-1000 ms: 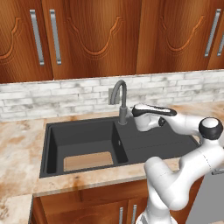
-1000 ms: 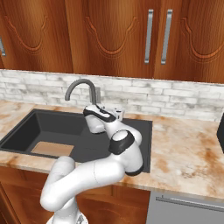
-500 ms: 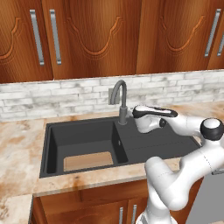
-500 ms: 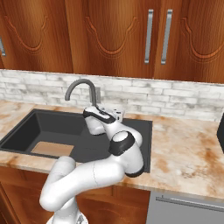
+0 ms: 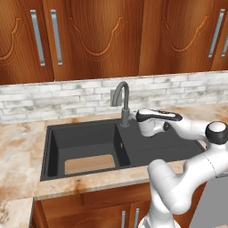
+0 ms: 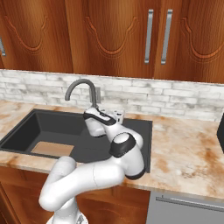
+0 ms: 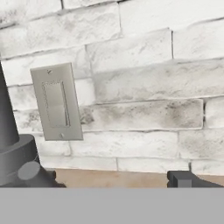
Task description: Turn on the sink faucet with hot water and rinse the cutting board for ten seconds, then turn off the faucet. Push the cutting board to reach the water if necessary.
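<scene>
No legible writing, brand or label on any surface.

Left base view: the arm rises from the lower right, bends at the elbow and reaches left, hand roughly level over the drainboard. The gripper [image 5: 133,116] sits just right of the sink faucet [image 5: 122,103], close to the base of it; finger spacing cannot be read here, nor whether anything is touched. The sink [image 5: 53,142] is matte black; the cutting board [image 5: 89,163] lies flat on the basin floor at the near side, well left of the hand. Wooden cabinets [image 5: 98,35] above, pale brick backsplash [image 5: 187,89] behind.

Right base view: the arm comes from the lower left, loops up and extends toward the wall. The gripper [image 6: 89,114] is at the foot of the sink faucet [image 6: 82,87]; fingers are hidden by the hand body. Cutting board [image 6: 51,149] sits low in the basin of the sink [image 6: 17,131], along the near side.

Hand view: one dark fingertip [image 7: 186,179] at lower right; the faucet's dark base and lever knob [image 7: 26,171] at lower left. Whether the fingers grip the lever cannot be told. A grey wall switch plate [image 7: 57,102] is on the brick ahead.
</scene>
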